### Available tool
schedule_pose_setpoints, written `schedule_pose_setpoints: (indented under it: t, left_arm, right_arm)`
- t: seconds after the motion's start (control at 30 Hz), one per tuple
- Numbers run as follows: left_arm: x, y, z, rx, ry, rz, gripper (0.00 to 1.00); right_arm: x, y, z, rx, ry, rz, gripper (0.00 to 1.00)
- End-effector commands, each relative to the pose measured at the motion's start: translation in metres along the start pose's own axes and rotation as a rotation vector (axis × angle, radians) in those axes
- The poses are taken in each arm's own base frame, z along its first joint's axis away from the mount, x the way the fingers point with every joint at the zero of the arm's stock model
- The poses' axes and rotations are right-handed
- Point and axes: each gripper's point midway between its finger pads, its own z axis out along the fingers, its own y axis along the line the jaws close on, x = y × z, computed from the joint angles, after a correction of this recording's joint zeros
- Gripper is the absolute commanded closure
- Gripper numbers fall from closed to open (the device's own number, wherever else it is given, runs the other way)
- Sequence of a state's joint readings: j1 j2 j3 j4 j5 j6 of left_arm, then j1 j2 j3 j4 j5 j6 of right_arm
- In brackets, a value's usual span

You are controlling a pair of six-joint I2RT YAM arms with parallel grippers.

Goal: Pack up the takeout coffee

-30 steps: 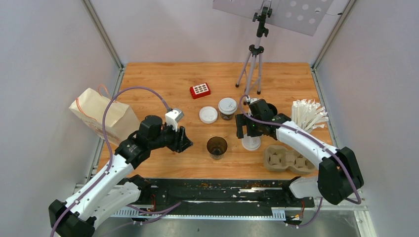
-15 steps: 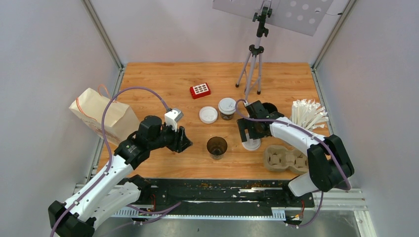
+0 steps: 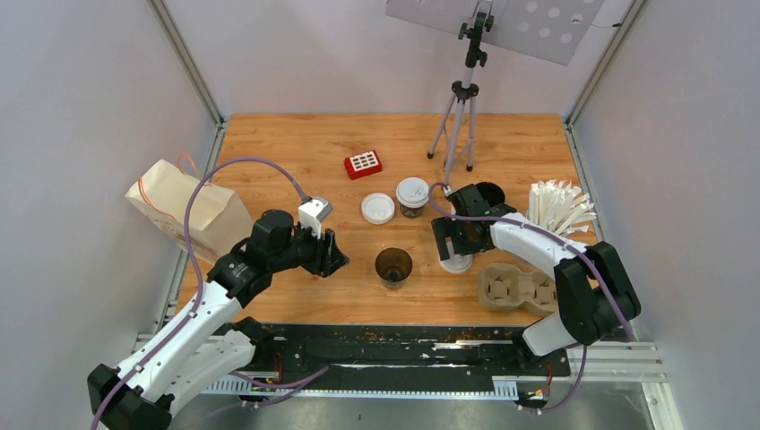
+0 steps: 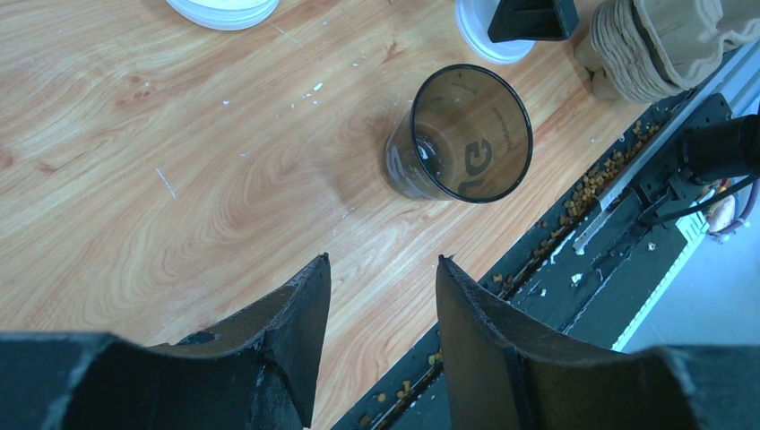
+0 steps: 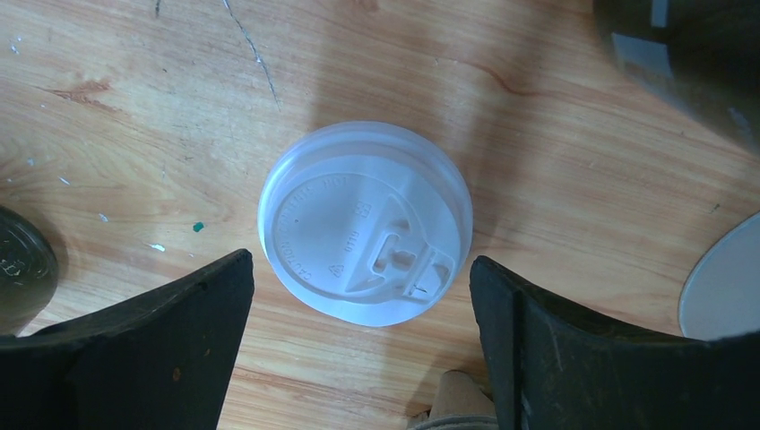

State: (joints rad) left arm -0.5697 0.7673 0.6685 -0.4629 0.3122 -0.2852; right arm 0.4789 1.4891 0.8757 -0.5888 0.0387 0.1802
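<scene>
An open black cup (image 3: 393, 266) without a lid stands near the table's front middle; it also shows in the left wrist view (image 4: 462, 134). A black cup with its white lid (image 3: 412, 196) on stands further back. A second lidless black cup (image 3: 489, 193) stands behind the right arm. One loose white lid (image 3: 377, 208) lies left of the lidded cup. Another loose lid (image 5: 365, 221) lies flat on the table between the open jaws of my right gripper (image 5: 360, 260), which hovers just above it (image 3: 454, 244). My left gripper (image 4: 384, 262) is open and empty, left of the open cup (image 3: 333, 255).
The grey-brown cardboard cup tray (image 3: 522, 288) sits at the front right, beside the right gripper. A white cup of wrapped straws (image 3: 560, 208) stands at the right edge. A paper bag (image 3: 188, 210) lies at the left. A red box (image 3: 362, 164) and a tripod (image 3: 457, 116) are at the back.
My right gripper has shifted slightly right and its arm has folded in closer, settling over the loose lid. The left arm has not moved.
</scene>
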Motion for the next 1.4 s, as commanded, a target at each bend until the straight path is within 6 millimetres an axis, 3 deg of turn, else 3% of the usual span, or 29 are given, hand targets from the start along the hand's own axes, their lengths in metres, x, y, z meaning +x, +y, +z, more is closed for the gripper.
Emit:
schedule_pose_setpoints:
  t: [0.0,0.3,0.53,0.7,0.9,1.37]
  left_arm:
    - [-0.017,-0.006,-0.005,0.012,-0.045,0.038,0.45]
    - [-0.016,-0.005,-0.003,0.011,-0.038,0.038,0.45]
    - [-0.017,-0.004,-0.006,0.002,-0.043,0.040,0.45]
    - [-0.018,-0.004,-0.007,-0.002,-0.049,0.042,0.45]
    - [-0.018,-0.002,-0.006,-0.009,-0.052,0.043,0.45]
    - [-0.019,-0.002,-0.007,-0.012,-0.050,0.044,0.44]
  right_arm:
    - [-0.005,0.004,0.006,-0.025,-0.017,-0.004,0.11]
    - [-0.003,0.003,0.010,-0.023,-0.009,-0.004,0.14]
    - [-0.005,0.002,0.008,-0.016,-0.016,-0.002,0.29]
    - [-0.008,0.004,0.001,-0.022,-0.024,-0.008,0.31]
    - [-0.019,0.008,-0.024,-0.039,-0.065,-0.022,0.32]
    - [-0.051,0.046,-0.113,-0.179,-0.200,-0.077,0.33]
